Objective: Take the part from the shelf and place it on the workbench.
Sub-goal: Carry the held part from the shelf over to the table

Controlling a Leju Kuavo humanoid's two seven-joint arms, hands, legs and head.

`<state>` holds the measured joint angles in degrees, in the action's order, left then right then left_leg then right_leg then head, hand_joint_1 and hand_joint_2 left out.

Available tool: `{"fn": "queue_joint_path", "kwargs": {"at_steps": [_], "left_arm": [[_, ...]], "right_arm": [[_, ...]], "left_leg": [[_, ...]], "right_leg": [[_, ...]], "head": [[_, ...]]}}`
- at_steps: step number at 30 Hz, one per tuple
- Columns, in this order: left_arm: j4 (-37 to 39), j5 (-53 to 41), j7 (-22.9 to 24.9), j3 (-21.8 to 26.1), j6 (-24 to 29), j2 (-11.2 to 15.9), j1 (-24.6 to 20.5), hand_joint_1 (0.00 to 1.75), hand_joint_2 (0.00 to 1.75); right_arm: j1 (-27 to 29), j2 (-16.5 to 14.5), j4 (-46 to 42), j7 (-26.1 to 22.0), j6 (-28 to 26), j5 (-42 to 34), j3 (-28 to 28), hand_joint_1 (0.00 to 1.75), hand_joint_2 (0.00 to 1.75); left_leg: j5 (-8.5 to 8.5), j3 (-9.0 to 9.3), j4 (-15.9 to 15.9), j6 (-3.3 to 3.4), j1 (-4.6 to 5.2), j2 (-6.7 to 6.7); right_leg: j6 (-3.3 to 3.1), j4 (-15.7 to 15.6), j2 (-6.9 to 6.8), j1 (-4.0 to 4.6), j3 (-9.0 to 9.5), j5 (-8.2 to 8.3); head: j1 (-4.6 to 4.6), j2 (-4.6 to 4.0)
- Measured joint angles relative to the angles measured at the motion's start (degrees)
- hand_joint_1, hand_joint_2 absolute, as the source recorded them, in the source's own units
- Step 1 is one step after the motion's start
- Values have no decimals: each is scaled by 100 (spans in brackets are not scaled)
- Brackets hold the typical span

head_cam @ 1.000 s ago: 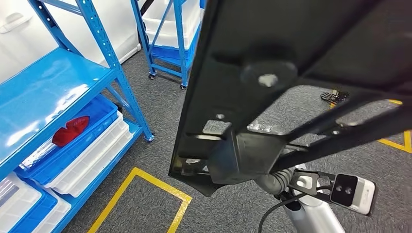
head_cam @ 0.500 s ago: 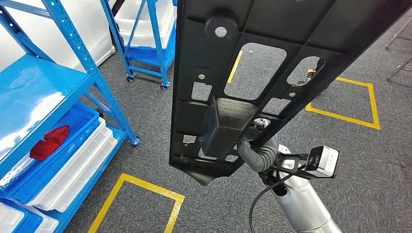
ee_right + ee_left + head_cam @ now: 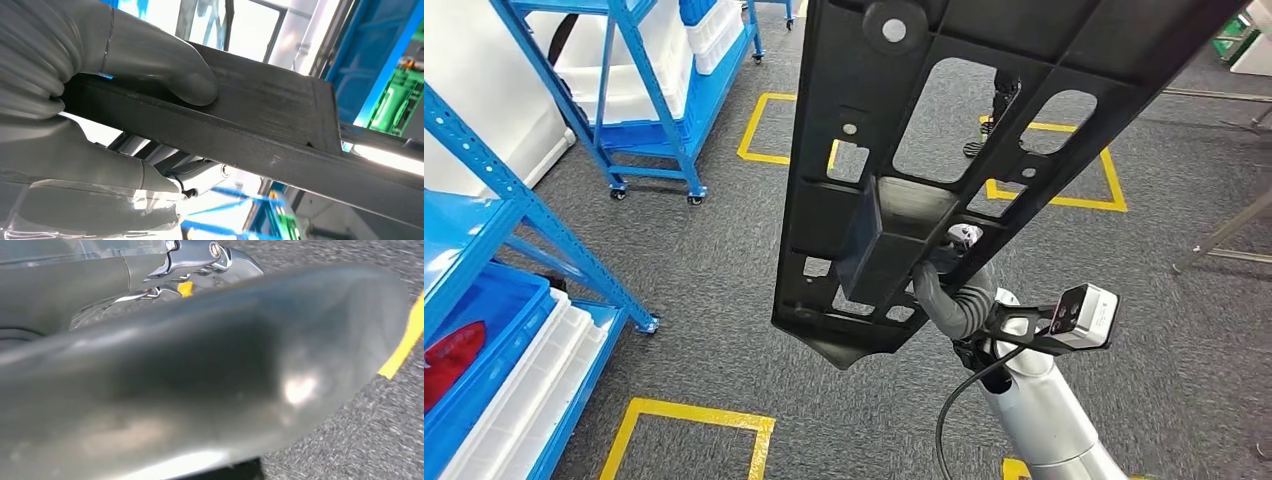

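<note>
Part (image 3: pixel 944 130), a long black moulded panel with cut-outs and a boxy boss, is held up high in front of the head camera by the right hand (image 3: pixel 944 290), off the blue shelf (image 3: pixel 484 220) and above the grey carpeted floor (image 3: pixel 724 300). In the right wrist view the thick grey thumb (image 3: pixel 165 65) is pressed onto one face of a panel rib and the other fingers (image 3: pixel 100 175) are closed beneath it, so the rib is pinched. The left hand's state cannot be told: its wrist view is blurred by a close grey surface.

No worktop is seen yet. The grip appears to sit near one end, so the long overhang could lever the panel loose, or it could be knocked against a shelf upright in turning. The forward view is also largely blocked by the panel.

No brand, label or writing can be read.
</note>
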<state>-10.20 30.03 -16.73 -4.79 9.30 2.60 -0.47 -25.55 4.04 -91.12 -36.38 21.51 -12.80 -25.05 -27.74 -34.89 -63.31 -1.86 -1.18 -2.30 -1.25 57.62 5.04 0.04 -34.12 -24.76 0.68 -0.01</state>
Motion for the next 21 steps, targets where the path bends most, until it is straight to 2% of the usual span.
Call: {"fn": "queue_joint_path", "kwargs": {"at_steps": [1,2,3,4,5,7,9,10,11,12,13,14,15,16,17,18,20,21], "left_arm": [[1,12,12,15,12,2,0,0,0],[2,30,23,32,27,2,-1,0,0],[3,51,31,48,46,2,-5,0,0],[3,74,31,61,69,2,-9,0,0],[3,91,33,70,94,1,-12,0,0],[3,108,25,86,137,-2,-3,0,0],[3,118,6,108,164,1,15,0,0],[3,128,-6,123,175,5,25,0,0],[3,141,-16,142,188,10,31,0,0],[3,154,-22,163,197,19,33,0,0],[3,166,-22,182,204,28,31,0,0],[3,173,-12,196,209,39,29,0,0],[3,176,4,202,210,51,29,0,0],[3,184,29,207,207,63,32,0,0],[3,199,63,216,197,78,37,0,0],[3,214,97,227,182,95,40,0,0],[3,236,167,246,157,121,40,0,0],[3,237,195,249,152,132,44,0,0]], "right_arm": [[7,-4,1,-3,6,7,39,175,175],[26,-9,1,-5,19,20,82,175,175],[57,-14,1,-8,37,33,128,175,175],[97,-17,0,-9,61,46,175,175,175],[138,-17,0,-11,85,53,220,175,175],[181,-17,0,-18,114,54,297,175,175],[202,-17,4,-26,115,52,348,175,175],[222,-16,9,-31,115,52,370,175,175],[251,-14,15,-40,113,52,394,175,175],[282,-11,19,-51,110,52,421,175,175],[313,-4,15,-63,107,52,455,175,175],[337,4,4,-74,103,52,487,175,175],[353,16,-15,-82,101,52,518,175,175],[363,30,-37,-91,98,49,545,175,175],[370,48,-56,-105,93,42,569,175,175],[381,74,-73,-125,86,32,594,175,175],[441,142,-108,-179,57,9,650,175,175],[488,174,-133,-212,36,2,676,175,175]], "left_leg": [[98,119,282,1,-24,-143],[122,177,430,10,-36,-255],[99,189,464,33,-31,-294],[108,194,476,72,-26,-228],[122,208,501,114,-23,-155],[150,241,559,203,-19,6],[149,255,580,258,15,168],[142,254,579,270,32,249],[135,256,578,275,46,328],[128,258,577,278,56,403],[119,265,577,276,64,474],[109,277,577,269,70,535],[96,292,576,256,80,591],[81,306,575,234,90,643],[67,319,574,207,96,693],[54,333,576,177,99,745],[24,364,582,116,88,824],[-23,360,536,89,78,762]], "right_leg": [[35,35,69,-5,-32,-8],[72,59,132,-13,-68,-8],[110,67,197,-22,-100,3],[149,58,265,-35,-118,21],[178,68,261,-41,-130,19],[225,330,0,-25,-258,-140],[255,1025,-347,-27,-595,-490],[267,1398,-413,-40,-782,-633],[273,1641,-444,-53,-904,-694],[273,1674,-459,-60,-922,-654],[262,1464,-484,-63,-811,-515],[239,1074,-547,-55,-598,-329],[200,641,-691,-26,-367,-189],[162,293,-808,10,-180,-89],[128,91,-890,47,-75,-53],[101,18,-919,79,-47,-62],[57,-21,-782,75,-33,-36],[28,-59,-721,57,-7,-17]], "head": [[-2,0],[-8,-1],[-15,-1],[-19,0],[-25,0],[4,1],[36,1],[37,1],[38,1],[38,1],[38,1],[38,1],[38,1],[35,1],[32,1],[28,1],[26,1],[26,0]]}}
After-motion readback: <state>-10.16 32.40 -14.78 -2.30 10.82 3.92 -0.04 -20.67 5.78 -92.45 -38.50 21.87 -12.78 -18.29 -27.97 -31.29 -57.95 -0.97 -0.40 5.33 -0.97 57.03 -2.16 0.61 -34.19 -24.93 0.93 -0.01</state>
